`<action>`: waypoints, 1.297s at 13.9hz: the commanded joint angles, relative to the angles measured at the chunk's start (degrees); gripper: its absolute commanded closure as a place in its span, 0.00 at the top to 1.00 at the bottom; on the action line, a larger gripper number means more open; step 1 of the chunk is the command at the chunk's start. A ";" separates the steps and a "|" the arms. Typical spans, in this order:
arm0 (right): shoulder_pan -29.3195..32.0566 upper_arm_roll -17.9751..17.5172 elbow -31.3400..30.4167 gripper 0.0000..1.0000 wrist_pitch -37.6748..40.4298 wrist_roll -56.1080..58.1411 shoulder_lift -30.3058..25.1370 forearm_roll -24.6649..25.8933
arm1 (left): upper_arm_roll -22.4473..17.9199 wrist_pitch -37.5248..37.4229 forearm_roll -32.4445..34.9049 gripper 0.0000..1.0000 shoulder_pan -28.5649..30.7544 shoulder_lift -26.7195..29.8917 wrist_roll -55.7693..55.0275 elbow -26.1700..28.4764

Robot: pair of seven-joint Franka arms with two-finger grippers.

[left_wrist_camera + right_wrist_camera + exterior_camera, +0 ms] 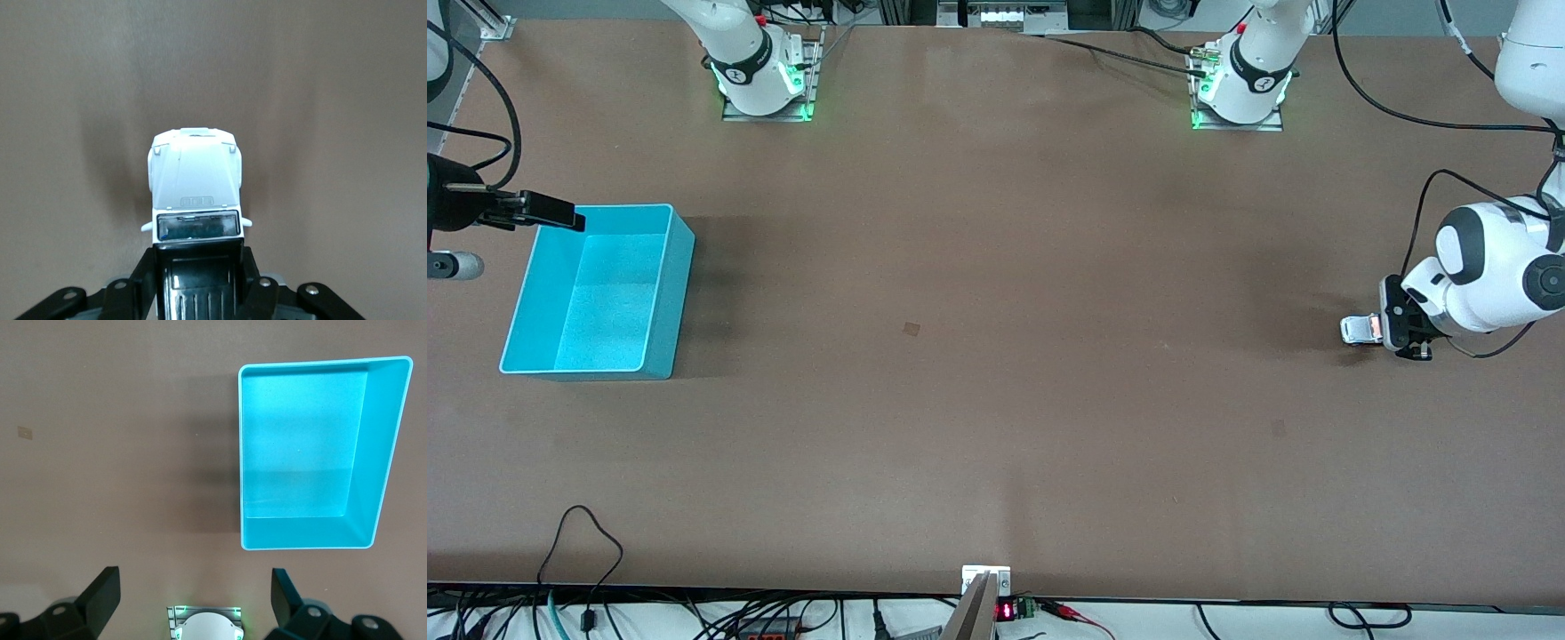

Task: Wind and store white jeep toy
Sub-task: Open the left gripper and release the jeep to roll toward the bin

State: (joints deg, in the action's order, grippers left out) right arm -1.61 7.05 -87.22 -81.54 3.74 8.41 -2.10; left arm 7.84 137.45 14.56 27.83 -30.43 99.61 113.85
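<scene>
Over at the left arm's end of the table, the left gripper (1399,331) is down low at the tabletop with its fingers (257,293) closed on the white jeep toy (1360,329). From the left wrist view the jeep (195,183) shows plainly: white bonnet pointing away from the gripper, a dark windscreen, and the black roof panel running back between the two fingers, which pinch the body on either side. The toy looks to be at the table surface or just above it; I cannot tell whether the wheels are touching.

Well apart from all that, at the right arm's end of the table, sits the turquoise bin (680,267). It is a plain open-topped rectangular tub and there is nothing inside it, only its own pale turquoise floor and walls. The right wrist view looks straight down into the same bin (381,480) and shows the same bare interior.

The right gripper (560,213) hangs in the air over the bin's rim, at the corner nearest the robots' bases, and waits there. Its two dark fingers (100,593) stand wide apart with nothing between them

The brown table (996,400) lies between the jeep and the bin
</scene>
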 commanded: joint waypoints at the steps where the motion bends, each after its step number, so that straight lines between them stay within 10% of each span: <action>1: 0.64 -0.11 0.47 1.00 1.03 0.48 0.03 -0.98 | -0.02 2.30 2.58 0.13 1.62 -7.54 0.59 -0.74; 3: 0.73 -0.02 0.47 1.00 0.94 1.18 0.03 -0.98 | -0.02 2.30 2.49 0.23 1.62 -7.10 0.50 -0.74; 5: 0.73 -0.02 0.47 1.00 1.03 1.18 0.03 -0.98 | 1.38 1.43 1.88 1.00 1.62 -4.91 0.50 -0.83; 18: 0.64 -0.02 0.47 1.00 0.94 1.18 0.03 -0.98 | 9.30 -18.52 -10.32 1.00 -3.20 12.23 -0.11 -7.06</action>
State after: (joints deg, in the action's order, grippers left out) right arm -1.48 7.17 -87.22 -81.43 4.12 8.43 -2.10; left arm 17.25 120.94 7.01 27.15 -20.57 99.50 107.05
